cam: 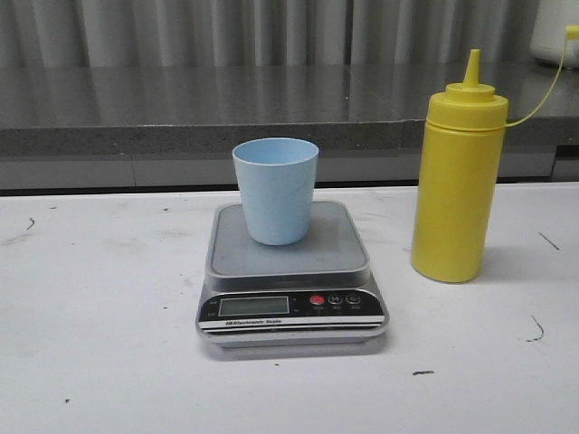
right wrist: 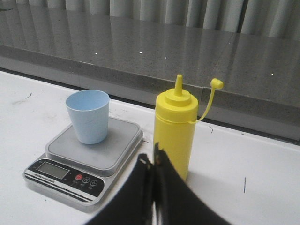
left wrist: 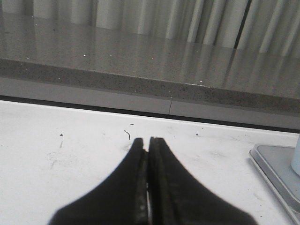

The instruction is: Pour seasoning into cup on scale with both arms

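A pale blue cup (cam: pixel 276 190) stands upright on the silver-grey scale (cam: pixel 291 271) at the table's middle. To its right the yellow seasoning bottle (cam: pixel 457 181) stands upright, its nozzle uncapped and the small cap hanging on a tether. No arm shows in the front view. My left gripper (left wrist: pixel 148 139) is shut with nothing in it, over bare white table, left of the scale's edge (left wrist: pixel 274 164). My right gripper (right wrist: pixel 151 157) is shut and empty, short of the bottle (right wrist: pixel 176 129), with the cup (right wrist: pixel 89 116) and the scale (right wrist: pixel 84 157) beside it.
A grey speckled ledge (cam: pixel 208 108) runs along the back of the white table (cam: pixel 99 307), with a pale curtain behind it. A white object (cam: pixel 554 32) sits at the far right on the ledge.
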Available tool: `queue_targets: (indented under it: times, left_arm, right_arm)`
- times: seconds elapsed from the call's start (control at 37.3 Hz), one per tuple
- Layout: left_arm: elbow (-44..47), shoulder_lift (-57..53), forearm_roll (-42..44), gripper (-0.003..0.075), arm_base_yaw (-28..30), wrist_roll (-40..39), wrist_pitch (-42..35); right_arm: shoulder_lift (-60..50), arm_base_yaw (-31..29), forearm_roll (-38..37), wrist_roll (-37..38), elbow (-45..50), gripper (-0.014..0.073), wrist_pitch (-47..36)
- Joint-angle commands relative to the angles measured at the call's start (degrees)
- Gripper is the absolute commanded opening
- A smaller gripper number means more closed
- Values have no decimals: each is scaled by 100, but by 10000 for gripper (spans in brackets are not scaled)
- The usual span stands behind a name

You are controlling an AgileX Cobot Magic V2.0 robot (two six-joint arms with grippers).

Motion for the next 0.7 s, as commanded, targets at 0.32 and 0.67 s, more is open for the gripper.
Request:
queue_targets:
  times: [0.32, 0.67]
  left_arm:
    - [132, -89, -4, -20, 13, -51, -509]
    - [132, -89, -4, -20, 13, -51, -509]
  right_arm:
    - [52, -10, -22, -31, -150, -62, -452]
    - [-237, -353, -221, -31, 630, -62, -1189]
